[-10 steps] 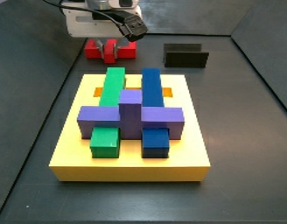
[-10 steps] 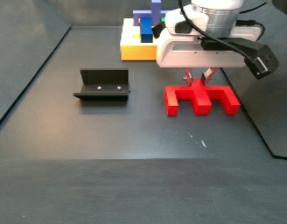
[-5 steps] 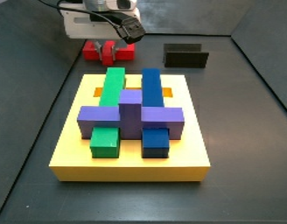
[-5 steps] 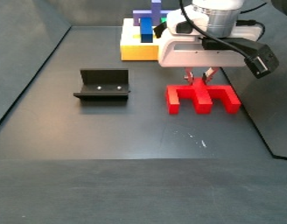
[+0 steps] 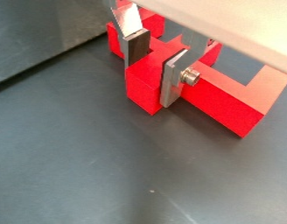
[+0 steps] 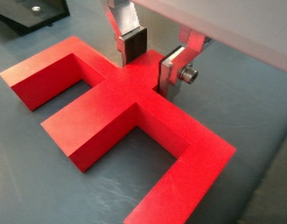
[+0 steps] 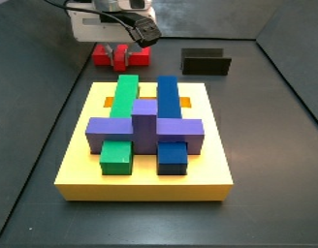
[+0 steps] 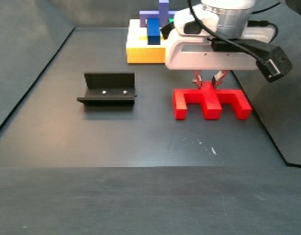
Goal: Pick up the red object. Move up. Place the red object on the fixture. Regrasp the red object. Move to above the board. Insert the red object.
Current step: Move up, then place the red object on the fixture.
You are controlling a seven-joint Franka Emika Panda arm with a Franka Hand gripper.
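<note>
in both wrist views the gripper (image 6: 152, 59) was down over the red object (image 6: 122, 114), its two silver fingers (image 5: 173, 77) with dark pads straddling the middle prong. the jaws stood only a little apart, about the width of that prong, and the pads looked pressed to its sides, though i could not tell for sure that the grip was firm. the red object lay flat on the dark floor (image 6: 41, 184), prongs level, its back bar under the gripper's white body.

in a side view the red object (image 8: 212, 101) rested on the floor just beside the right wall, with the gripper (image 8: 213, 80) directly above it. the fixture (image 8: 106, 90) stood well apart from it, empty on top. beyond both, the yellow board (image 8: 146, 50) sat at the far end.

in a side view from the opposite end, the board (image 7: 146, 179) was nearest, carrying a green bar (image 7: 121, 101), a blue bar (image 7: 169, 101) and a purple block (image 7: 144, 129); the red object (image 7: 120, 56) and fixture (image 7: 206, 63) lay behind it.
</note>
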